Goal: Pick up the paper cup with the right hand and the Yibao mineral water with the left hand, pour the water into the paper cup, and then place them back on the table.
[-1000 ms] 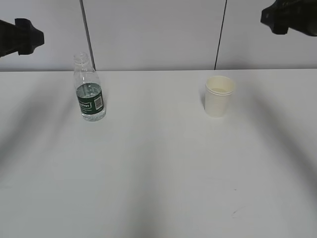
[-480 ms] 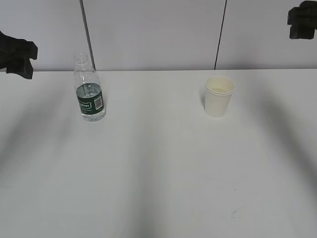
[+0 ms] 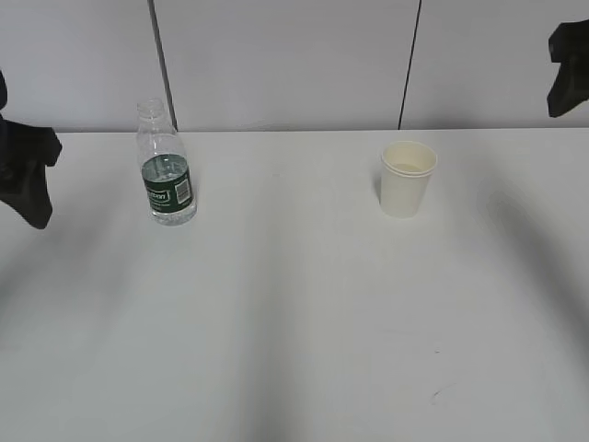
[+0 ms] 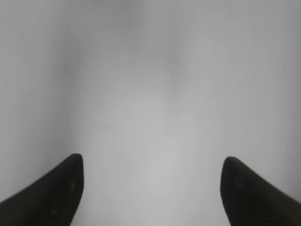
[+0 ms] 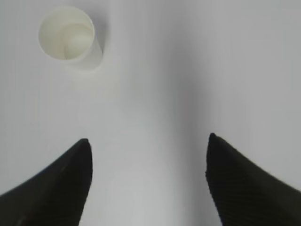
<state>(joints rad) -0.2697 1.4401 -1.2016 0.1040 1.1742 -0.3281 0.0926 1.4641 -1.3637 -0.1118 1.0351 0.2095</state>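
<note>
A: Where do the things stand?
B: The Yibao mineral water (image 3: 166,166) is upright near the worktop's (image 3: 294,313) far left edge; the paper cup (image 3: 407,178) is upright toward the far right.
A: And each tool?
B: The left tool (image 4: 150,188) and the right tool (image 5: 148,181) are both spread, gripping nothing.
</note>
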